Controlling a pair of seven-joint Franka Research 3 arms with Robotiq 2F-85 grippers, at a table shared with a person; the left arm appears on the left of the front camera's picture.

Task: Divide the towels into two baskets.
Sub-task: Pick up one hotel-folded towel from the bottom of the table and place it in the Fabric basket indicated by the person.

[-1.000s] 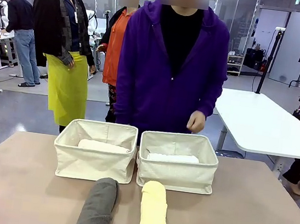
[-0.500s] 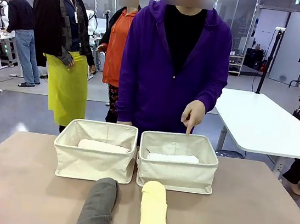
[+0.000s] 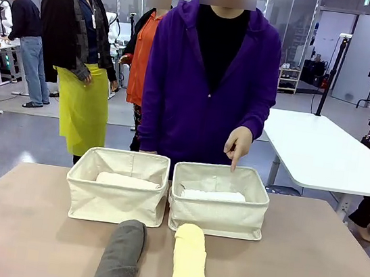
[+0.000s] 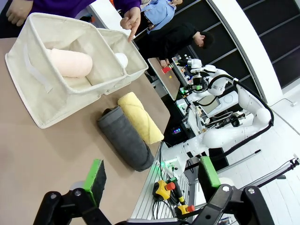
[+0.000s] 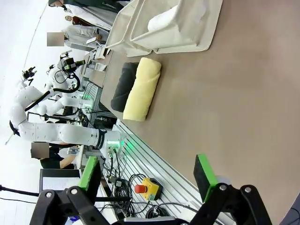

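While the person stands at the far side of the worktop, the front view shows one hand held above the back rim of the right basket, index finger pointing down into it. The left basket sits just beside it, their inner walls nearly touching. A pale pink towel lies in the left basket and a white towel in the right one. On the near side of the baskets, the dark grey towel and the pale yellow towel lie side by side on the worktop, each with its far end close to a basket wall.

From the left wrist, the left gripper hangs above the worktop's near edge with its green pads wide apart and nothing between them. Beyond it lie the grey and yellow rolls, then the two baskets, with the pointing finger over the farther one.

From the right wrist, the right gripper also stands spread and empty, near the worktop's edge. The yellow roll lies nearer to it, with the grey one touching behind, and the white towel shows inside its basket.
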